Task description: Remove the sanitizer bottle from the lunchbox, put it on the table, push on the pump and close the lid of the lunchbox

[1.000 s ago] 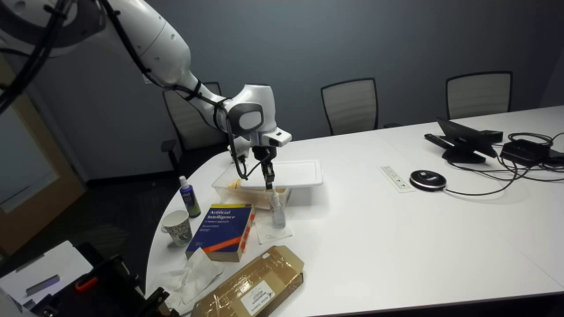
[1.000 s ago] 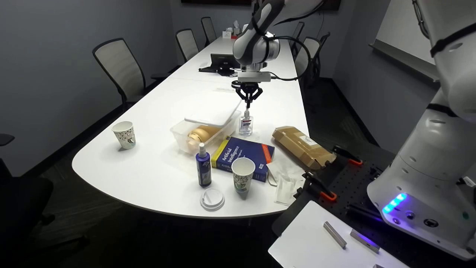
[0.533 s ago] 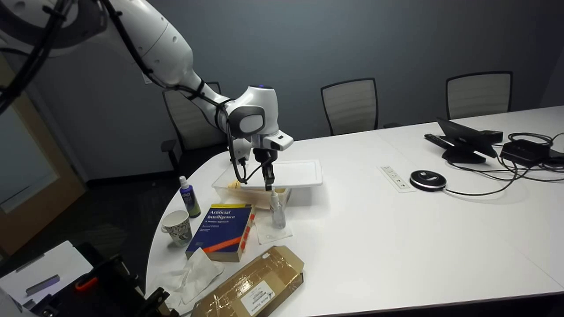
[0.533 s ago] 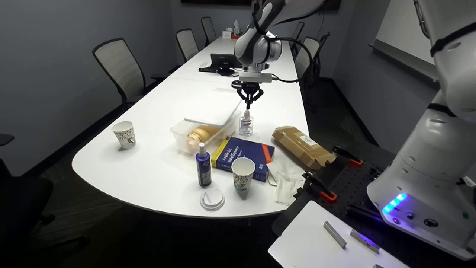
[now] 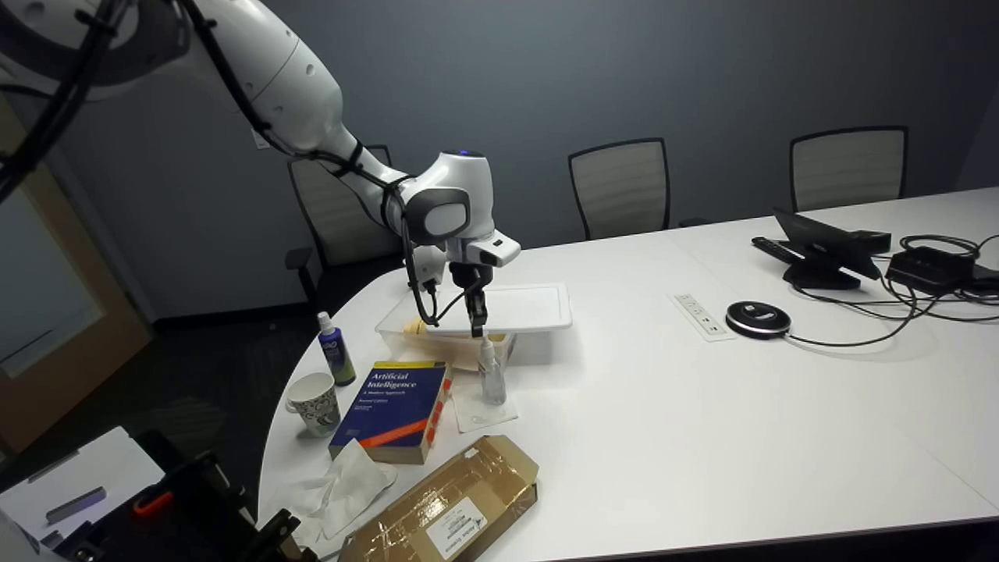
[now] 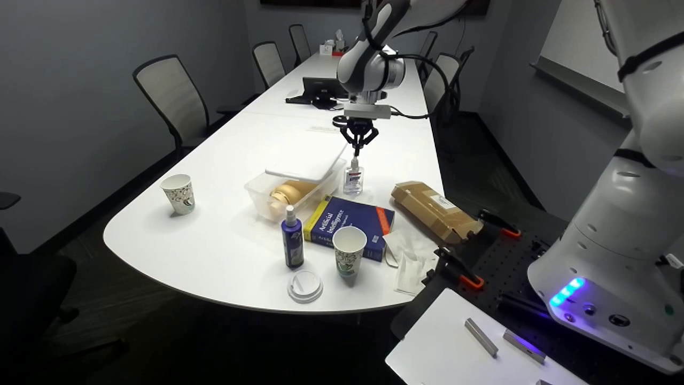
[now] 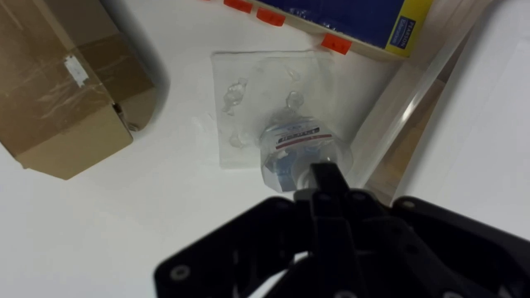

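- Grey walls [image 6: 96,80] stand round one long white table [image 6: 203,262] with a curved end; in an exterior view, three chairs [image 5: 622,191] line its far side.
- Leftmost on it: one of two patterned paper cups [image 6: 180,199], upright near the edge, a broad stretch of white top between it and the lunchbox [image 6: 259,195].
- Single lunchbox, tan contents inside; its one lid [image 6: 304,160] lies tilted over part of it and juts past one side. Beyond that overhang, white top runs wide to one outlet strip [image 5: 702,316].
- One blue spray bottle [image 6: 293,243], upright, near the lunchbox; closer to the curved edge, one white cup lid [image 6: 305,286] lying flat.
- Other paper cup, upright, near one thick blue book [image 6: 347,222].
- One sanitizer bottle [image 6: 353,183], out of the lunchbox and just beside it, upright on the table, one thin pale square [image 7: 232,66] at its foot.
- One gripper [image 6: 357,152] just above the bottle's pump [image 6: 355,163], its fingers [image 7: 329,178] together; whether the tips touch the pump, I cannot tell.
- White crumpled tissue [image 6: 410,248], count unclear; one brown carton [image 6: 427,206] close to the right edge, white top between it and the bottle.
- Far right: two orange-tipped clamps [image 6: 471,282] and one robot arm [image 6: 593,283].
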